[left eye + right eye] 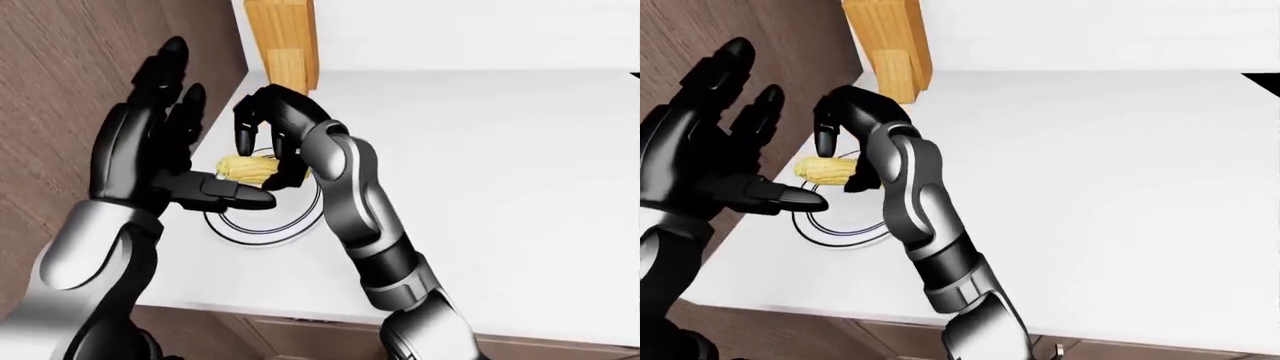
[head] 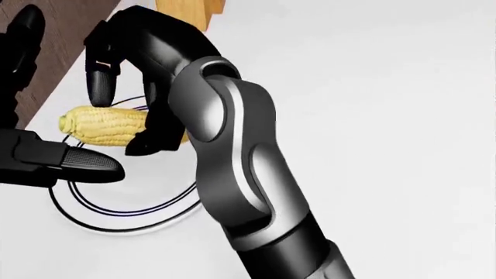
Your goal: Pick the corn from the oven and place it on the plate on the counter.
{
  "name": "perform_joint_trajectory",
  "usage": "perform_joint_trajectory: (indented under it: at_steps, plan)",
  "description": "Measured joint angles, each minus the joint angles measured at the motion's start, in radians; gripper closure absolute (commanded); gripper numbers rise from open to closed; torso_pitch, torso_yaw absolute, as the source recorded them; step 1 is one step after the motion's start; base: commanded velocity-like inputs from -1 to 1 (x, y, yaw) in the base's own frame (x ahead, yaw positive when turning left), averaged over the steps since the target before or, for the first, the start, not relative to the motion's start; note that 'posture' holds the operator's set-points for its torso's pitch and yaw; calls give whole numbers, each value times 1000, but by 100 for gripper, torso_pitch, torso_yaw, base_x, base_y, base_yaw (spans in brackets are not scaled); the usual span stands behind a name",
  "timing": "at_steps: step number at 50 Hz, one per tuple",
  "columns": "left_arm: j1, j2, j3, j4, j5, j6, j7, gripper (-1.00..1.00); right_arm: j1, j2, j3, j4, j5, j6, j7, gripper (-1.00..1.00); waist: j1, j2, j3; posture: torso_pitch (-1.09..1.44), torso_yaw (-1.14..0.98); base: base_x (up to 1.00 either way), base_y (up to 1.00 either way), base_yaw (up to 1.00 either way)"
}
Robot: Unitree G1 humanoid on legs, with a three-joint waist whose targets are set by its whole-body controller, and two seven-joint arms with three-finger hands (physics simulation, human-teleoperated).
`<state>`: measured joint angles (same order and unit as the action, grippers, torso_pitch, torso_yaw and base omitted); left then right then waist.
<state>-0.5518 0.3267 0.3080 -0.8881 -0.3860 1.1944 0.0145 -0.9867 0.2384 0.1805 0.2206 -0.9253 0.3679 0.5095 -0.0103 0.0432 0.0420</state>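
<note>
Right hand (image 2: 128, 75) is curled over the corn (image 2: 100, 125), fingers closed round it: one fingertip (image 2: 99, 87) sits on the cob's top, another presses its lower right side. Grip is on the right half of the cob; the left end sticks out free.

Corn is yellow, lying roughly level, held over the plate (image 2: 116, 224). Can't tell if the cob touches the plate or hangs just above it. Plate is white with a dark ring near the rim, sitting on the white counter (image 1: 480, 187) close to its left edge.

Left hand (image 1: 150, 150) is open, fingers spread and pointing up, thumb (image 1: 235, 193) stuck out level toward the plate. It holds nothing. In the head view the thumb tip lies just below the corn's middle, over the inside of the plate; contact with the cob isn't clear.

Wood block (image 1: 890, 49) stands upright on the counter above the plate in the right-eye view, near the right hand but apart from it. Brown wood-grain wall (image 1: 70, 60) fills the left side of both eye views.
</note>
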Motion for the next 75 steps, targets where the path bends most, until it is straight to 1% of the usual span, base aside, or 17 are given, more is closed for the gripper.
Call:
perform_joint_trajectory:
  at_steps: [2,4,5,7,9,10,14,19,27,32,38,44,53,60,66,70,75]
  plan:
    - [0,1,-7,-1,-6,-3,5,-100,4,2,0,3,-5,-6,-1,60,-1,-1,-3,0,0,0,0,0]
    - [-1,3,-7,-3,-13,-2,9,-100,8,5,3,-4,-9,-11,3,56,-1,-1,-5,0,0,0,0,0]
    - [-1,3,-6,-4,-16,-1,10,-100,10,7,5,-8,-11,-14,5,47,-1,-2,-7,0,0,0,0,0]
    - [-3,6,-3,-5,-21,1,14,-100,16,10,10,-16,-16,-19,9,18,-2,-2,-9,0,0,0,0,0]
    - [-7,8,1,-6,-26,3,19,-100,21,15,13,-17,-19,-25,10,1,-2,-2,-11,0,0,0,0,0]
    - [-7,9,1,-6,-28,2,21,-100,24,17,15,-18,-21,-26,11,-12,-2,-2,-12,0,0,0,0,0]
    - [-5,13,2,-6,-37,1,26,-100,30,24,20,-27,-33,-28,22,-15,-2,-4,-15,0,0,0,0,0]
    - [-7,20,8,-9,-52,6,33,-100,43,27,29,-48,-55,-35,55,-4,-1,-7,-19,0,0,0,0,0]
    - [-12,22,1,-8,-61,8,45,-100,39,13,8,-109,-77,-19,125,3,0,-10,-12,0,0,0,0,0]
    - [-11,20,-10,-9,-61,5,52,-100,34,-14,-14,-160,-76,-7,165,11,4,-10,-7,0,0,0,0,0]
    - [-14,18,-17,-5,-54,6,53,-100,27,-70,-41,-222,-61,19,215,7,7,-16,0,0,0,0,0,0]
    - [-21,11,-31,-9,-41,12,55,-100,13,-159,-83,-321,-33,59,279,7,14,-25,5,0,0,0,0,0]
    - [-78,5,-42,-21,-32,61,64,-100,-55,-362,-188,-448,43,163,370,7,12,-22,15,0,0,0,0,0]
    - [-161,1,-44,-45,-45,136,80,-100,-98,-533,-264,-526,114,244,435,7,7,-16,20,0,0,0,0,0]
    - [-192,7,21,-74,-81,194,85,-100,-78,-659,-312,-622,156,298,473,7,0,-16,23,0,0,0,0,0]
    - [-204,31,108,-95,-128,229,85,-100,-62,-726,-336,-676,183,329,508,7,-2,-15,30,0,0,0,0,0]
    - [-224,76,228,-104,-217,272,109,-100,-44,-833,-403,-715,237,361,521,7,-3,-19,33,0,0,0,0,0]
